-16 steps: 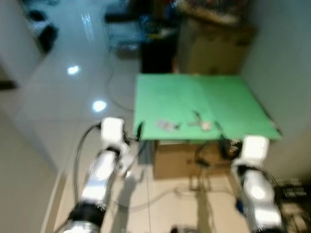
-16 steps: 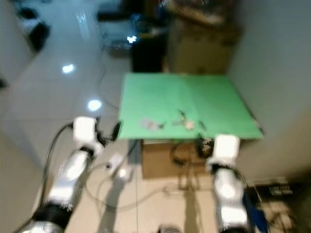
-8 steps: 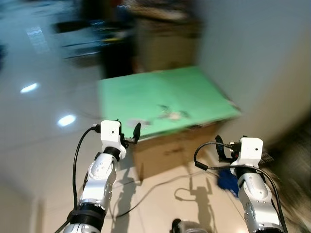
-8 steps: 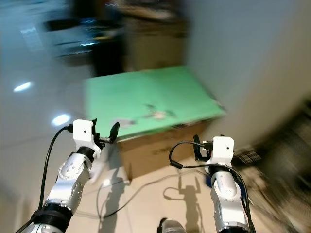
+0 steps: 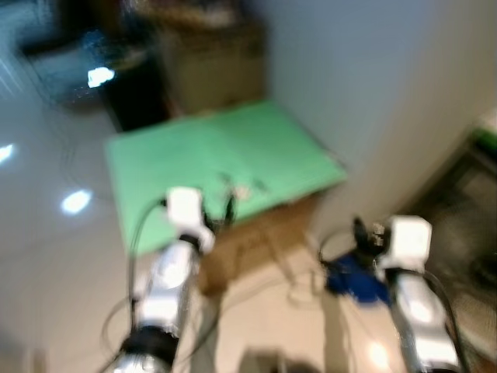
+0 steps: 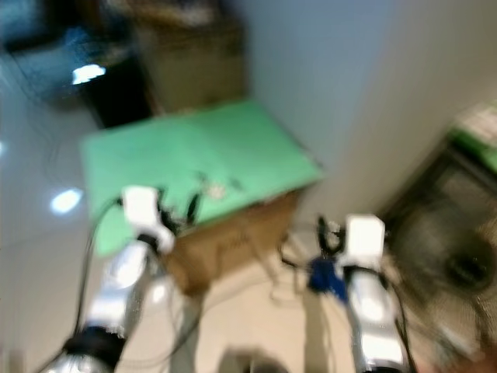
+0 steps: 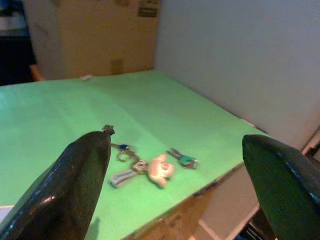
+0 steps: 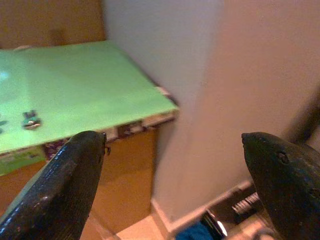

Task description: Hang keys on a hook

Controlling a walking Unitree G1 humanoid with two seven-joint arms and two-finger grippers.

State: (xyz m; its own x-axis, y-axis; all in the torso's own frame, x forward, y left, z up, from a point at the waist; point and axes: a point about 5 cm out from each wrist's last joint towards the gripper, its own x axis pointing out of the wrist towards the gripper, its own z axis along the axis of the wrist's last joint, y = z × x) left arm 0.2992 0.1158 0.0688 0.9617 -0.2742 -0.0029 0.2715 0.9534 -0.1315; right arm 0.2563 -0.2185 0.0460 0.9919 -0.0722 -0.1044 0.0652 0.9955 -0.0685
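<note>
From the head cameras I see a blurred scene built around a green board (image 5: 217,167) lying on top of a cardboard box (image 5: 256,241). The keys (image 7: 145,169) lie on the board near its front edge, a small bunch with a pale fob, and a separate little green-tagged key (image 7: 184,160) rests just beside them, closer to the board's wall-side corner. My left gripper (image 7: 175,195) hovers just short of the board's front edge, aimed at the keys, its two black fingers (image 7: 75,190) spread wide and holding nothing. My right gripper (image 8: 175,190) hangs past the board's corner beside the grey wall (image 8: 165,45), fingers likewise parted and empty. Below the board's corner something blue (image 5: 353,280) sits on the tiled floor (image 5: 46,256). A cable trails across the floor in front of the box.
</note>
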